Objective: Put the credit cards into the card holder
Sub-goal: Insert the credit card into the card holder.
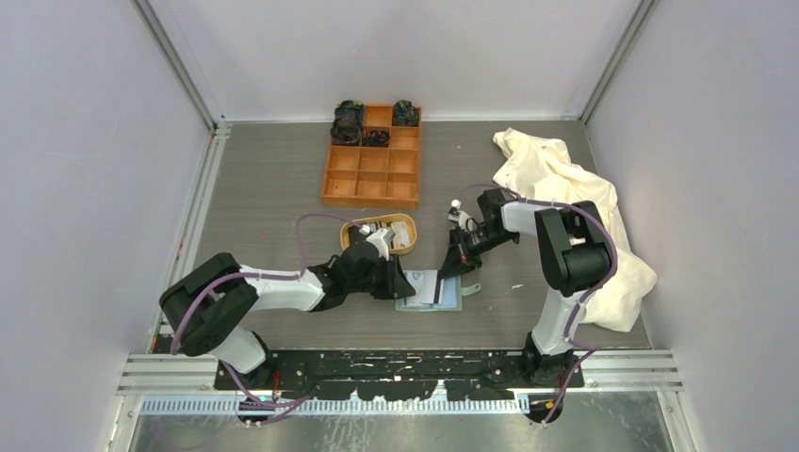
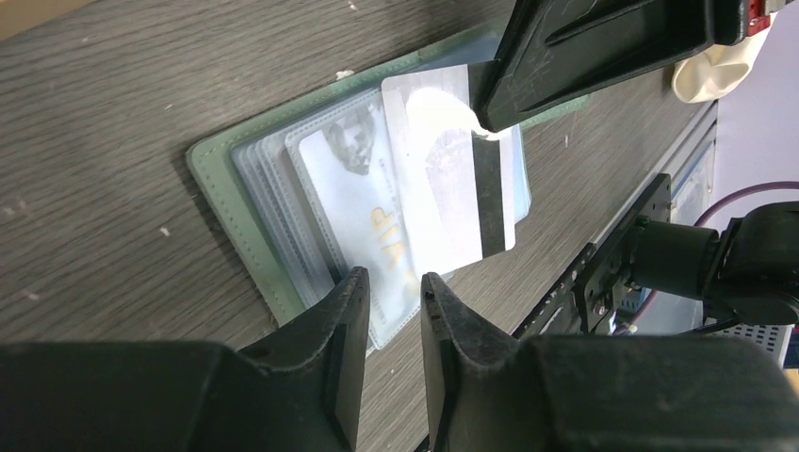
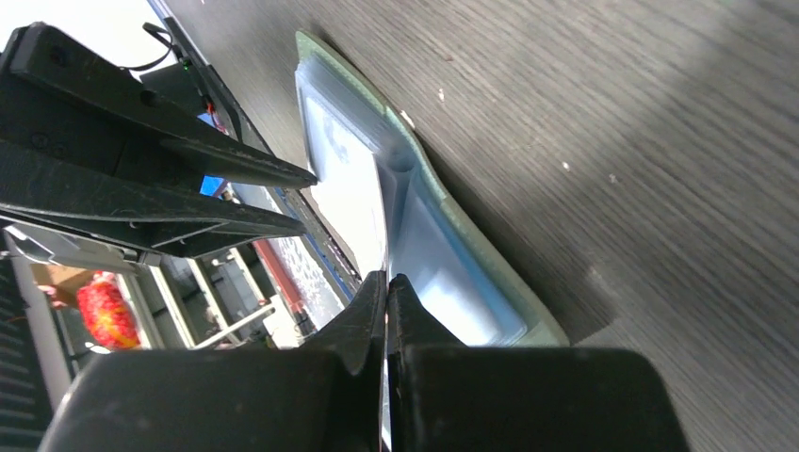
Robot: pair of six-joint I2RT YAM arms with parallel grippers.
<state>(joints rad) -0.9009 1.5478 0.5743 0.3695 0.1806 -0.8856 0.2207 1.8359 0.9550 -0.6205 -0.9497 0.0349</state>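
The sage-green card holder (image 1: 450,299) lies open on the table between the arms, its clear pockets up. My right gripper (image 1: 450,266) is shut on a white card with a black stripe (image 2: 443,188) and holds it tilted over the pockets, its lower edge at the holder (image 2: 212,179). In the right wrist view the card (image 3: 384,235) shows edge-on between the closed fingers (image 3: 358,320), above the holder (image 3: 471,264). A pale card marked VIP (image 2: 363,202) sits in a pocket. My left gripper (image 2: 394,301) is narrowly open and empty, its tips at the holder's near edge.
An oval tan tray (image 1: 350,233) with more cards stands just behind the left gripper (image 1: 400,282). An orange compartment box (image 1: 372,174) with dark items is at the back. A crumpled white cloth (image 1: 565,188) lies right, behind the right arm.
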